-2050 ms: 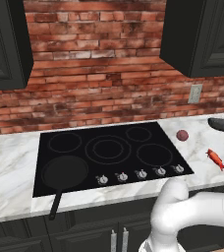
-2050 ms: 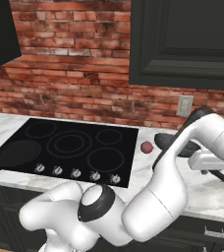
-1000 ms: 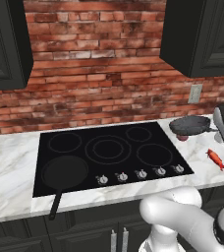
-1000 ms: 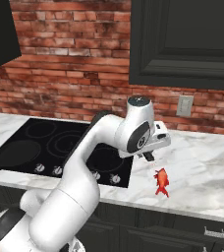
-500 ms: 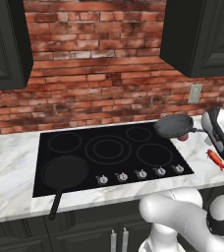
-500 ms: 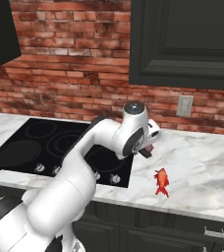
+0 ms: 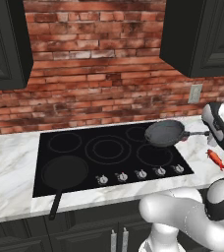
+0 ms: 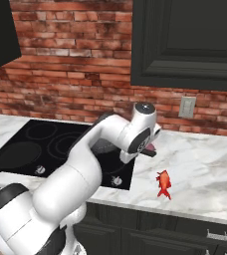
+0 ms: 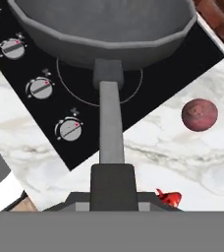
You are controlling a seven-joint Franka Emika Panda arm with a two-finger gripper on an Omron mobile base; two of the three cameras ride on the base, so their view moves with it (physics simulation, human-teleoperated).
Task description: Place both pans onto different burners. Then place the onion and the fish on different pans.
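Observation:
The smaller greyish-black pan (image 7: pixel 164 133) hangs level above the right burners (image 7: pixel 153 155) of the cooktop, its handle pointing right. My gripper (image 7: pixel 206 133) is shut on the end of that handle (image 9: pixel 110 128). In the hand view the pan bowl (image 9: pixel 104 24) covers the top, with a burner ring (image 9: pixel 65 86) below it. The dark red onion (image 9: pixel 199 114) lies on the marble just right of the cooktop. The orange-red fish (image 7: pixel 217 160) lies on the counter further right and nearer the front, also seen as the fish (image 8: pixel 163 184). The larger black pan (image 7: pixel 65 172) rests on the front-left burner.
A row of silver knobs (image 7: pixel 138 174) runs along the front of the black glass cooktop (image 7: pixel 109 152). Marble counter (image 8: pixel 205 169) extends to the right, with a wall outlet (image 8: pixel 187 106) on the brick wall behind. Dark cabinets hang above.
My arm has swung left, carrying the smaller pan from over the right-hand counter to above the cooktop's right burners. Fish, onion and larger pan have stayed put.

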